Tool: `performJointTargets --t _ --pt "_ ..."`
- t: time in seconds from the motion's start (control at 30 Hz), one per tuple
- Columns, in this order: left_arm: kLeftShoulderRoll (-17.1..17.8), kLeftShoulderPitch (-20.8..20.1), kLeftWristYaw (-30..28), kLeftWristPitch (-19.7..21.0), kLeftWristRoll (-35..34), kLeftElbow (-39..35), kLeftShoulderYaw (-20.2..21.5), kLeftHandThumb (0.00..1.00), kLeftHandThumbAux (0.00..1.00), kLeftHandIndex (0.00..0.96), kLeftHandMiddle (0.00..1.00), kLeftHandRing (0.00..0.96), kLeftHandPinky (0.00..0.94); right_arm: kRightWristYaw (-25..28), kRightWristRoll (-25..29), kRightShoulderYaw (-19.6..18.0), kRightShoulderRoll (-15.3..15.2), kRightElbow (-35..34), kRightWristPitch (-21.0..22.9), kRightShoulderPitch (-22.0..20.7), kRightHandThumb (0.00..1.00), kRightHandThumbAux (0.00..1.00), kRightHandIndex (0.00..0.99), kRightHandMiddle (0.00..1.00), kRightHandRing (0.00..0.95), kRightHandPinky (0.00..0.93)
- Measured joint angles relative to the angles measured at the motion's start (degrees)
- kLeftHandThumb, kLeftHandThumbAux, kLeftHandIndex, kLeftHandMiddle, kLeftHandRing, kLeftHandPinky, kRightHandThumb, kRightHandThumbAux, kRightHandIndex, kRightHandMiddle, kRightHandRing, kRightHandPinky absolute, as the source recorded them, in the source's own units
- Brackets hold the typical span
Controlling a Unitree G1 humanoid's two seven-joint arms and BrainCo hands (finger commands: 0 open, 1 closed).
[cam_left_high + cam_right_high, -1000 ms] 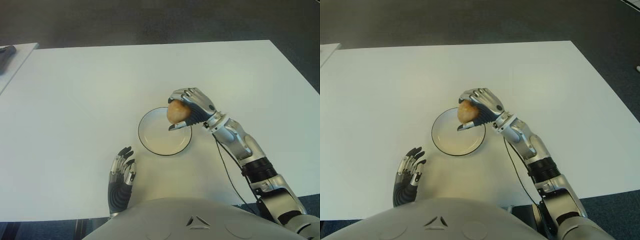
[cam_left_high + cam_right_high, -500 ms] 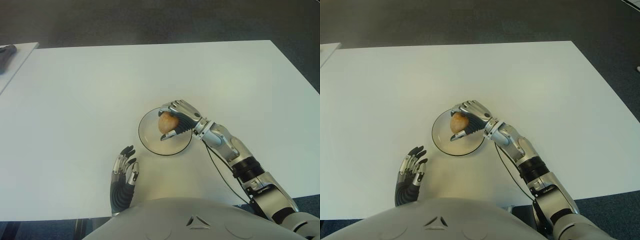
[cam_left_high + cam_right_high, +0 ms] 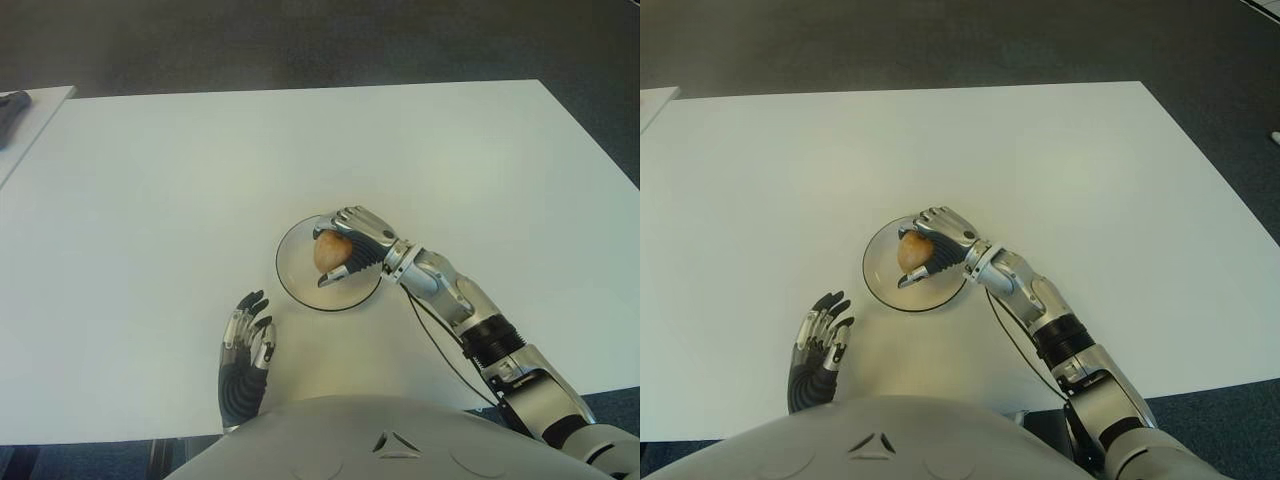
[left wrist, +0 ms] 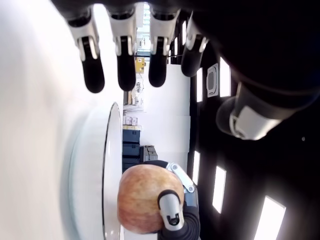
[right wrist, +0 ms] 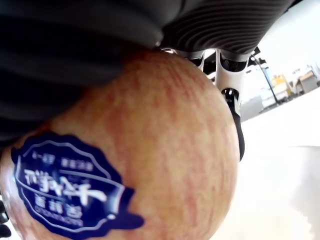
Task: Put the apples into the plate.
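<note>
Over the plate (image 3: 296, 283), near the middle of the white counter (image 3: 150, 180), I have the right robot hand (image 3: 352, 240) wrapped around the apple (image 3: 331, 253), fingers over the top and thumb underneath. From the eye views I can't say whether the fruit is already touching the dish or a little above it; the left wrist view shows it just beside the plate's rim (image 4: 107, 170), very low.

The apple looks firm and rounded, with a smooth waxy skin and a blue sticker (image 5: 70, 190) on one flank. I'd judge it moderately heavy for its size, stiff enough to take a solid squeeze, but slick, so it could roll once released. The hold across its widest part seems the right one; gripping nearer the stem end would invite it to squirt out. It may bruise if dropped, and the shallow plate offers little wall to stop a roll, so I'd want it seated before the fingers let go.

The left robot hand (image 3: 245, 340) shows near the counter's front edge, left of the plate, fingers extended and holding nothing.
</note>
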Motion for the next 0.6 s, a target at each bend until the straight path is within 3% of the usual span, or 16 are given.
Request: performJointTargets --t 0.1,0.17,0.27,0.37,0.47,0.6 --pt "0.00 0.39 0.00 0.30 -0.20 -0.38 -0.13 0.201 0.524 0.173 0.192 0.216 0.257 0.30 0.01 0.12 -0.15 0.19 0.00 0.05 0.744 0.705 0.442 0.813 0.789 0.753" --pt "0.00 0.61 0.00 0.55 -0.21 -0.63 -0.17 0.201 0.513 0.173 0.193 0.215 0.251 0.41 -0.01 0.19 -0.26 0.34 0.00 0.07 0.804 0.686 0.429 0.630 0.666 0.607" --pt "0.00 1.01 0.00 1.30 -0.09 -1.31 -0.17 0.200 0.500 0.170 0.192 0.211 0.242 0.40 -0.40 0.26 -0.46 0.37 0.14 0.09 0.824 0.681 0.419 0.525 0.501 0.418" --pt "-0.02 1.19 0.01 1.91 0.17 -1.68 -0.16 0.199 0.494 0.168 0.192 0.210 0.247 0.38 -0.83 0.26 -0.57 0.32 0.65 0.08 0.730 0.703 0.411 0.372 0.330 0.258" --pt "-0.02 1.20 0.04 2.24 0.38 -1.83 -0.11 0.200 0.499 0.166 0.189 0.208 0.248 0.04 -1.27 0.25 -0.63 0.31 1.01 0.08 0.502 0.572 0.250 0.261 0.219 0.163" --pt "-0.01 1.17 0.04 2.12 0.53 -1.81 -0.02 0.192 0.510 0.164 0.184 0.204 0.242 -1.17 -1.39 0.17 -0.63 0.30 1.01 0.03 0.385 0.516 0.166 0.190 0.145 0.099"
